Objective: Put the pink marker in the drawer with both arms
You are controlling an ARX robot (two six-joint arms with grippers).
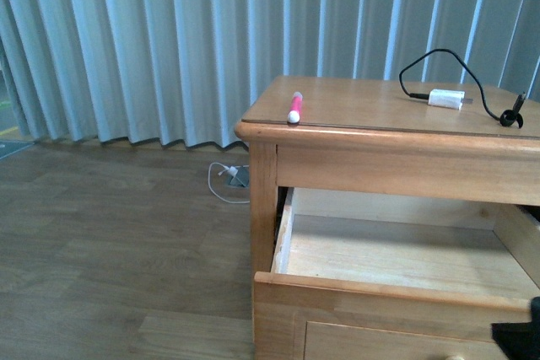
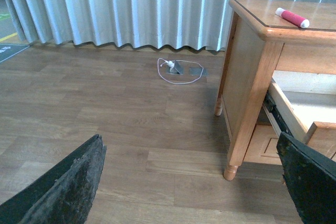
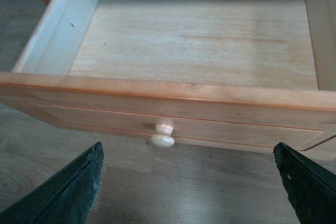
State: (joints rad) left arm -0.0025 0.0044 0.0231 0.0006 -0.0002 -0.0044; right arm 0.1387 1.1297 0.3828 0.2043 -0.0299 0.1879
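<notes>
Right gripper (image 3: 187, 151), jaws wide apart, before the knob (image 3: 162, 136) of the drawer (image 3: 236, 98); left gripper (image 2: 190, 140) likewise, above floor (image 2: 105, 103).

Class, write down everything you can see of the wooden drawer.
The drawer is light-brown wood and stands pulled well out from under the bedside table. Its front has a recessed panel with one small round pale knob. The inside is paler bare wood with nothing visible in it. It sits level. The right gripper, open, faces the knob without touching it.
</notes>
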